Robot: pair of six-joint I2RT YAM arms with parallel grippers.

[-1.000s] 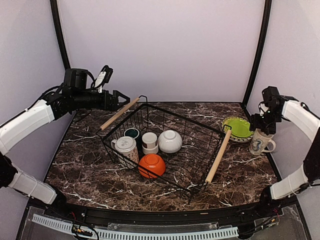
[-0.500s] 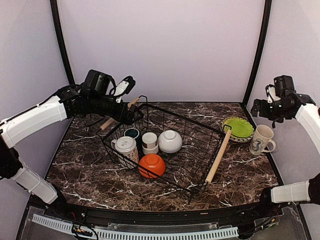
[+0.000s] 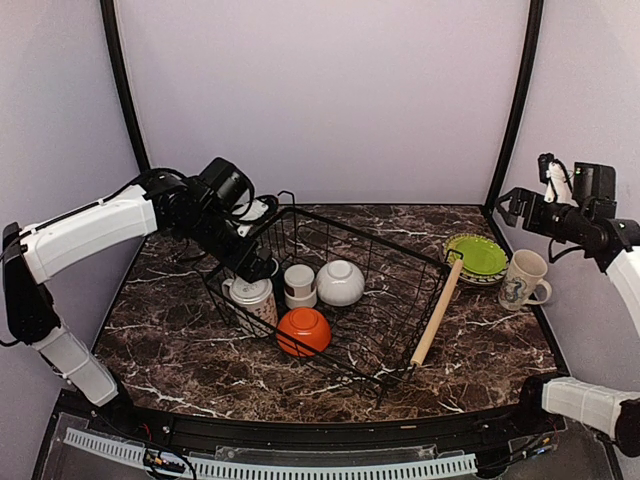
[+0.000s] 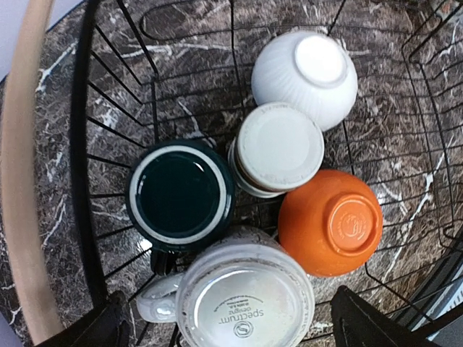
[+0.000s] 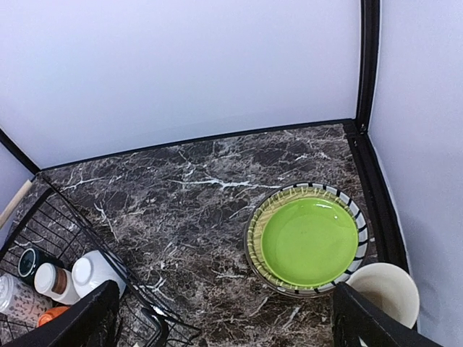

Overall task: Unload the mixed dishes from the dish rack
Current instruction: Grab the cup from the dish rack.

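Hands gaping, empty: left hand (image 4: 235,325) above upturned mug (image 4: 244,307) in dish rack (image 4: 85,137), right hand (image 5: 231,319) aloft.

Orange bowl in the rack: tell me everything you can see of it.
The orange bowl looks like glossy glazed ceramic, plain orange all over. It lies upside down on the wire floor of the dish rack, its round foot ring facing up with a faint stamped mark in the centre. It sits close against an upturned mug and a small white cup; whether it actually touches them cannot be told. Nothing grips it.
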